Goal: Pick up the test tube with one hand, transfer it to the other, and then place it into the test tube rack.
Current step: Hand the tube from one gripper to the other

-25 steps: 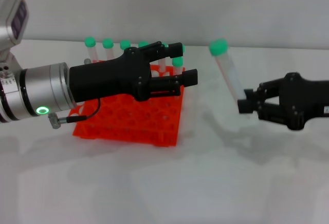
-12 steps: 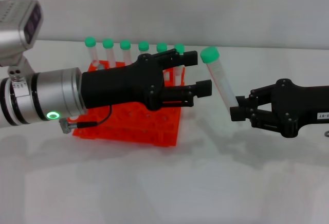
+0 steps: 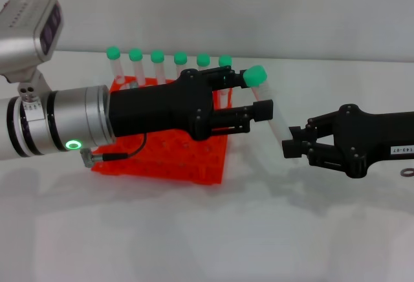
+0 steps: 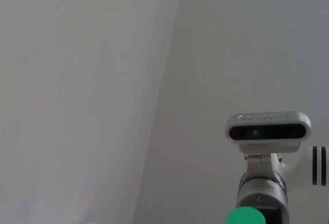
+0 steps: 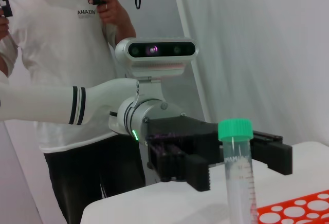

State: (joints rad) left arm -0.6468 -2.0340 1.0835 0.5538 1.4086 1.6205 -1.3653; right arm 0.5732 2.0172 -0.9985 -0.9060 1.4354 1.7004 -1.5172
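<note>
**Tube held between the two grippers above the worktop**

The right gripper (image 3: 291, 145), on the slim black arm with a white label, reaches in from the right edge of the worktop and pinches the lower end of the test tube (image 3: 270, 115). The tube leans with its green cap uppermost, well above the white worktop (image 3: 194, 230).

The left gripper (image 3: 255, 94), on the thick silver arm from the left edge, has its fingers spread, one on either side of the tube's upper part just below the cap; they do not look closed on it.

Behind the left gripper, toward the far edge, sits the orange rack (image 3: 194, 159). A row of green-capped tubes (image 3: 158, 62) stands upright along its far side.
</note>
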